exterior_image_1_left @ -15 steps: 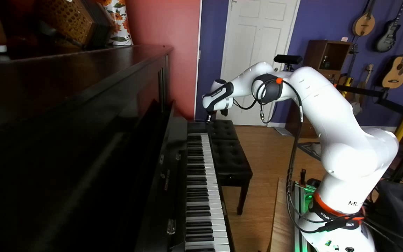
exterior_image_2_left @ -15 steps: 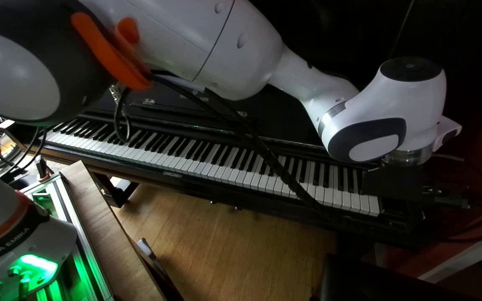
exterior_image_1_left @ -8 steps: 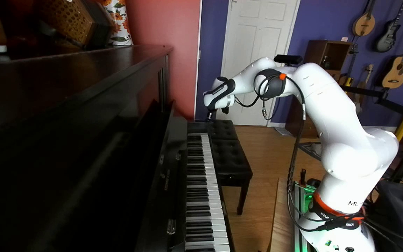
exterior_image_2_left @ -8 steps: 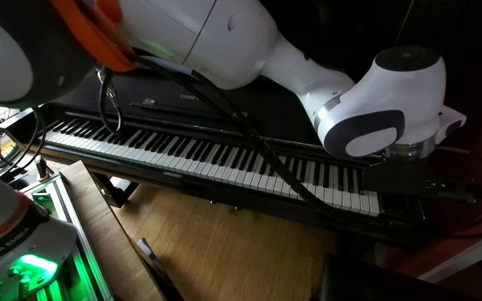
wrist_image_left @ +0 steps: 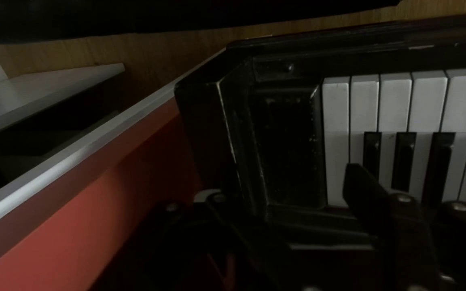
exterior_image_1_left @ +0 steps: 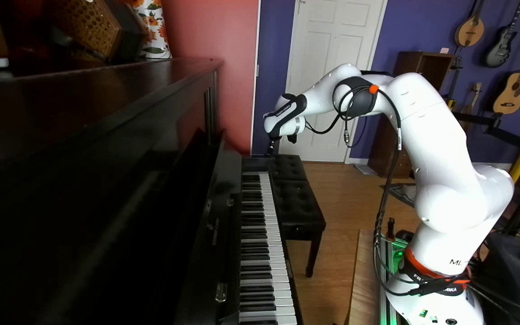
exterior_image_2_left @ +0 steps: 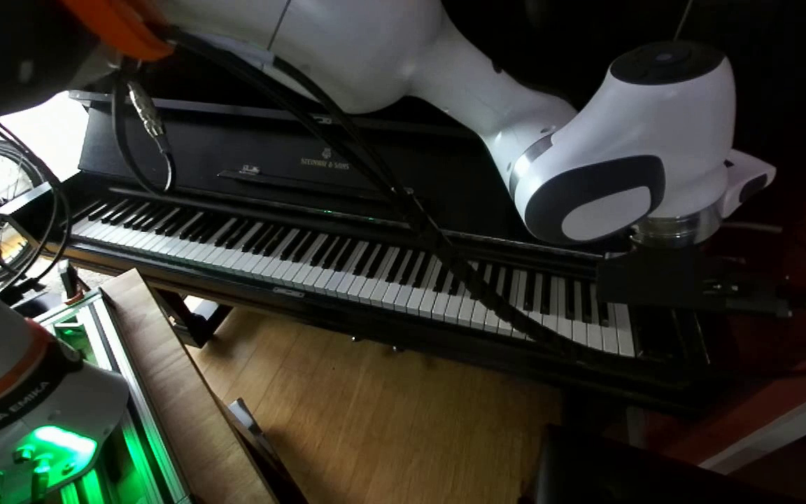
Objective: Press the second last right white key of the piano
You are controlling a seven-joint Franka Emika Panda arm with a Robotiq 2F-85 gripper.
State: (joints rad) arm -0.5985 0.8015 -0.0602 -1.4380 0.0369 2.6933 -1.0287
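Note:
The dark piano (exterior_image_2_left: 375,157) shows its long row of keys in both exterior views. In the wrist view the keyboard's right end lies beside a black end block; there the last white key (wrist_image_left: 335,105) and the second last white key (wrist_image_left: 364,103) sit level with their neighbours. My gripper (wrist_image_left: 293,186) is spread open with nothing between its fingers. One dark finger (wrist_image_left: 358,190) overlaps the rear of those two keys in that view; the opposite one blends into shadow over the end block. In an exterior view my gripper (exterior_image_2_left: 648,280) hangs above the right end, fingertips lost in darkness.
A red wall (wrist_image_left: 128,210) runs close beside the piano's right end. The black padded bench (exterior_image_1_left: 298,205) stands along the keyboard's front. A black cable (exterior_image_2_left: 473,283) from the arm crosses before the keys. The wooden table (exterior_image_1_left: 363,280) carries the robot base.
The arm has risen, with the wrist and gripper lifting higher above the keyboard's right end and drawing back slightly. The piano and keys look the same.

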